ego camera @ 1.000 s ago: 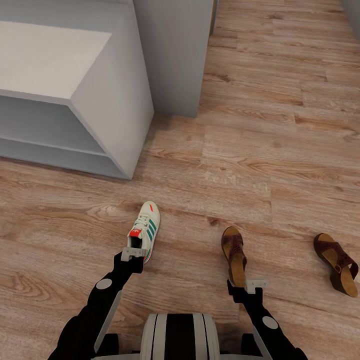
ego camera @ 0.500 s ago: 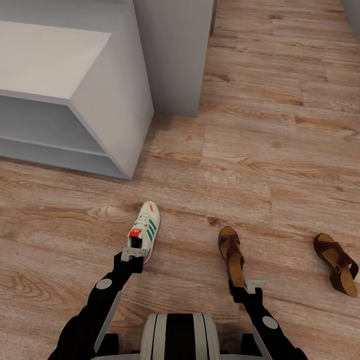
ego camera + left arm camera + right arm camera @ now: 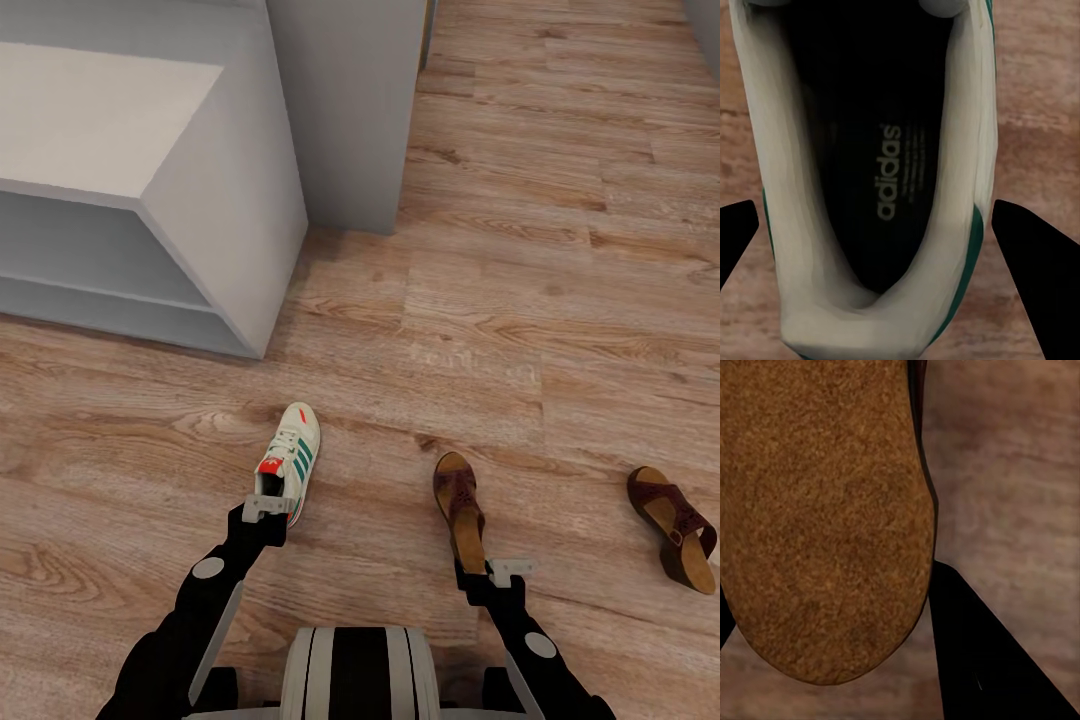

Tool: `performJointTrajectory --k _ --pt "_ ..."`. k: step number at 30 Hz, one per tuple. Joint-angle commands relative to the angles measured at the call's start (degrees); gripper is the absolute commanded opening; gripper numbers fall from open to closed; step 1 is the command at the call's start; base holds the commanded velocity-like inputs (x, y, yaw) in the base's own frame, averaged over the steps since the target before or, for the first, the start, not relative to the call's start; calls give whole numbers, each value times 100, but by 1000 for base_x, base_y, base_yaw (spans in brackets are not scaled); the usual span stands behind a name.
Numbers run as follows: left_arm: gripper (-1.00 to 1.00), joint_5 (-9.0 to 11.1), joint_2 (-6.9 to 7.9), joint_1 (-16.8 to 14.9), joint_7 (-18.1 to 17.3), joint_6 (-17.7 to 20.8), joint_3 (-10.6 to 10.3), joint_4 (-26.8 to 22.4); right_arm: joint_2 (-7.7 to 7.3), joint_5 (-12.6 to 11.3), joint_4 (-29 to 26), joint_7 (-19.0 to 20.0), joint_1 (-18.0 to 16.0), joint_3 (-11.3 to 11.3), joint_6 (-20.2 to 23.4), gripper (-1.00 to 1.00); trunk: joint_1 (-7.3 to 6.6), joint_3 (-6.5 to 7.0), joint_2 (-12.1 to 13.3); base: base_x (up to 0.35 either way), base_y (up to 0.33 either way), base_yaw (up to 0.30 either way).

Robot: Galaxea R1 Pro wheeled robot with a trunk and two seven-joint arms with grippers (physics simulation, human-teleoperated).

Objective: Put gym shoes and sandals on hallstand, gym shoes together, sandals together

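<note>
One gym shoe [image 3: 291,458] lies on the corridor floor [image 3: 520,300], toe pointing away from me. My left gripper [image 3: 268,508] is open at its heel; in the left wrist view the black fingers [image 3: 1031,259] stand either side of the gym shoe [image 3: 870,187] with floor showing between. A brown sandal [image 3: 460,505] lies to the right, and my right gripper [image 3: 505,572] is shut on its heel. There one finger [image 3: 979,660] presses the edge of the sandal's tan insole [image 3: 825,510]. The second sandal [image 3: 675,525] lies further right. The hallstand [image 3: 150,150] stands at far left. The other gym shoe is out of view.
A grey wall block [image 3: 345,110] stands just right of the hallstand, behind the shoes. Open plank floor stretches ahead and to the right. My own base [image 3: 355,670] sits between the two arms.
The sandal at my right gripper has swung its toe a little to the left. The left arm and the gym shoe have stayed put.
</note>
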Motion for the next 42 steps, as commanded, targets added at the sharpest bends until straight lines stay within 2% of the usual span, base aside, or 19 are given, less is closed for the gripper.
performJointTrajectory --k 1,8,35,39,42 --pt "-100 11 -1 1 -8 30 -3 231 2 -23 2 0 -1 -2 -13 -100 0 -3 -1 0 0 0" --pt "-100 11 -2 1 -1 36 -3 207 1 -13 -15 0 -1 6 -10 -100 0 -3 -1 0 0 0" --pt "-100 10 6 1 2 44 14 205 9 -17 -141 -8 -3 10 114 -100 -70 595 35 0 0 0" --pt "-100 19 -125 -5 -3 9 -9 187 20 21 -274 -35 -10 43 115 -100 -70 595 36 0 0 0" --pt "-100 23 -166 -4 1 9 -5 187 18 16 -360 -29 -10 42 114 -100 -70 595 36 0 0 0"
